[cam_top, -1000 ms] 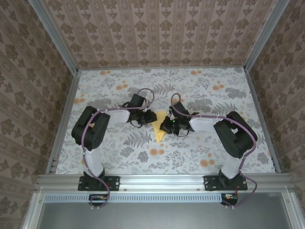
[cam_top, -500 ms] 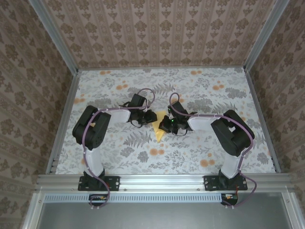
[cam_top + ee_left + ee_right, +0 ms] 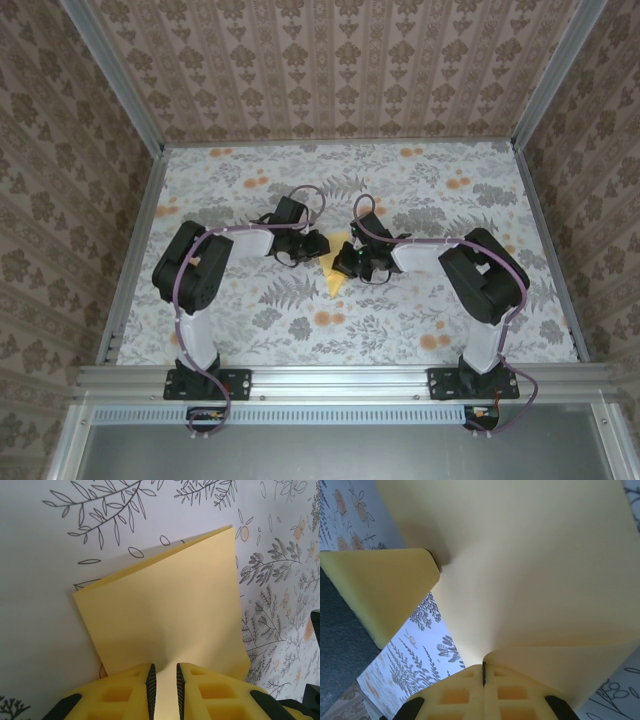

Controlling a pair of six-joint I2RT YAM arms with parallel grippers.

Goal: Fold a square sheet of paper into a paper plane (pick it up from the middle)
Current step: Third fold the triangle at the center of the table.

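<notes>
The square sheet of paper [image 3: 333, 278] is pale yellow, folded over, and tapers to a point toward the near side in the top view. It lies on the table between both grippers at the table's middle. My left gripper [image 3: 318, 246] pinches its left edge. In the left wrist view the left gripper [image 3: 165, 666] has its jaws a narrow slit apart with the paper [image 3: 170, 605] puckered into them. My right gripper [image 3: 484, 666] is shut on a curled edge of the paper [image 3: 530, 570]. One left finger [image 3: 385, 590] touches the sheet's far side.
The floral tablecloth [image 3: 420, 180] has orange flower blotches [image 3: 322, 318] printed on it. Aluminium rails [image 3: 340, 378] and patterned walls [image 3: 60, 200] enclose the table on three sides. Both arms bend inward from their bases at the near edge.
The right arm has shifted slightly left, bringing its gripper closer to the left one and covering more of the paper. The left arm has stayed put.
</notes>
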